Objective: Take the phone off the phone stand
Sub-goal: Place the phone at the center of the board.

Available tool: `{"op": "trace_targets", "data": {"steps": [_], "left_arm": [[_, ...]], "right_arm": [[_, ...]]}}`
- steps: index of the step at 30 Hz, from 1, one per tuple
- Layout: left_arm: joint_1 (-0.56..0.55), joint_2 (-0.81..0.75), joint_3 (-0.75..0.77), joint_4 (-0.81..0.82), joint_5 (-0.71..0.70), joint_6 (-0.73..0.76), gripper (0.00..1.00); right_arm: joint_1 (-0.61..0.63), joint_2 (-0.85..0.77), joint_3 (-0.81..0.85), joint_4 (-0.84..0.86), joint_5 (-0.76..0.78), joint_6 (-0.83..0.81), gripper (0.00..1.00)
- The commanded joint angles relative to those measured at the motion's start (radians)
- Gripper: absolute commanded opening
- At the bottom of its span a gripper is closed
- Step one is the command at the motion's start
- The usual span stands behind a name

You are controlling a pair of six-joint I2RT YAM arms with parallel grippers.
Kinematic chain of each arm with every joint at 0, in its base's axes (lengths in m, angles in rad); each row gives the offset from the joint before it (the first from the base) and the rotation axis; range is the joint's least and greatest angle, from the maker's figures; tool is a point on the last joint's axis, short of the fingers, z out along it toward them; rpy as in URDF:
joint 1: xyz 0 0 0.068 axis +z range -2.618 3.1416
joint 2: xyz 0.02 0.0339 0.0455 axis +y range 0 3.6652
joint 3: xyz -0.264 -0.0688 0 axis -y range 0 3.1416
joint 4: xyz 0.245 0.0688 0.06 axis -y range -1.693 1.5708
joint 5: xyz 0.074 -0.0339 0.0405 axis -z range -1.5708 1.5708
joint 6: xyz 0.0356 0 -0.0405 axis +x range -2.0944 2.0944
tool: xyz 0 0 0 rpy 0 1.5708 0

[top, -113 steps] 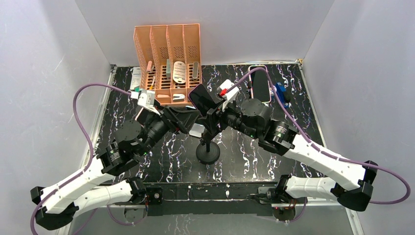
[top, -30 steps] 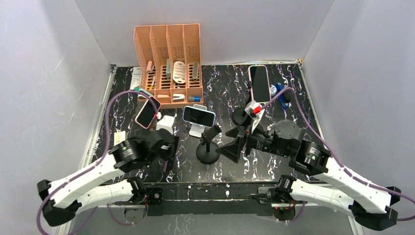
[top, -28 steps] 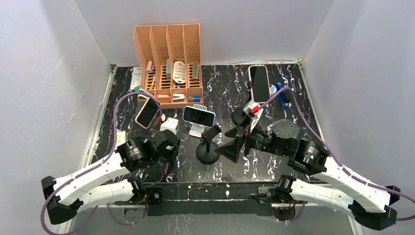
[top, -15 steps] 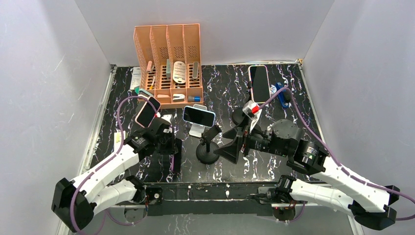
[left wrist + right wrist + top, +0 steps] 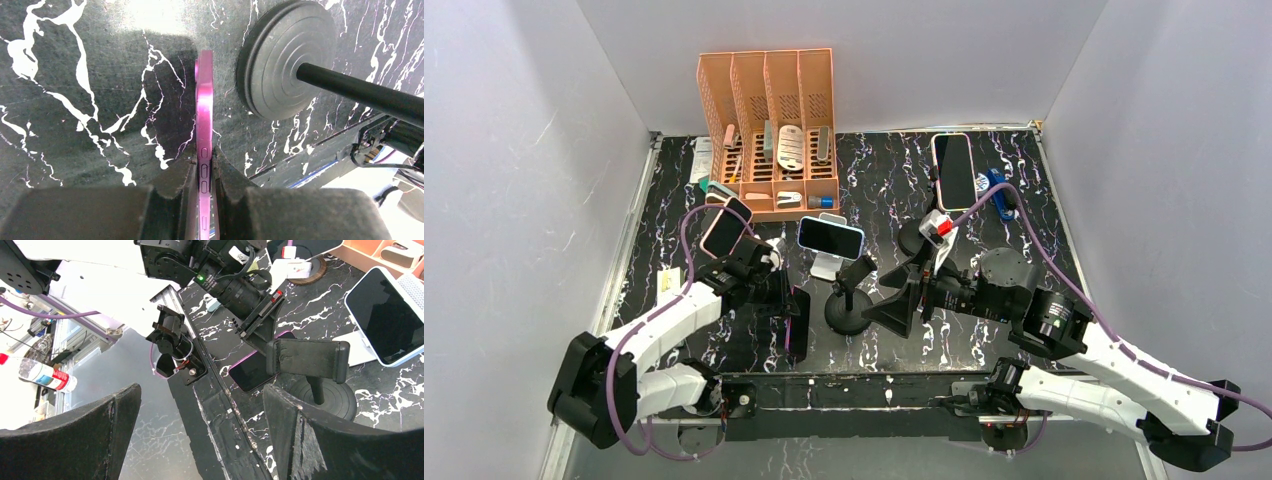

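I note left tool [image 5: 204, 159] grasps the pink phone [image 5: 204, 110] edgewise just beside the phone stand [image 5: 285, 60]; right tool [image 5: 200, 390] released, facing the stand.

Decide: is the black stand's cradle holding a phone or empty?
Empty. The cradle is bare; the phone is in the left end effector.
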Motion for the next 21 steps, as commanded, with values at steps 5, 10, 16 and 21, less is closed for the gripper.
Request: {"op": "trace_targets", "data": {"steps": [5,10,16,21], "left_arm": [[0.025,0.03,-0.014,0.039,0.053,-0.002,0.0],[0.025,0.022,-0.014,0.025,-0.001,-0.008,0.02],[0.025,0.026,-0.017,0.022,-0.043,-0.011,0.07],[0.025,0.028,-0.016,0.009,-0.079,-0.015,0.1]], "right_arm": [[0.004,-0.005,-0.015,0.053,-0.011,0.009,0.98],[0.003,-0.009,-0.023,0.054,-0.006,0.017,0.99],[0.003,-0.014,-0.028,0.049,0.005,0.022,0.99],[0.004,-0.012,-0.025,0.041,0.011,0.024,0.99]]}}
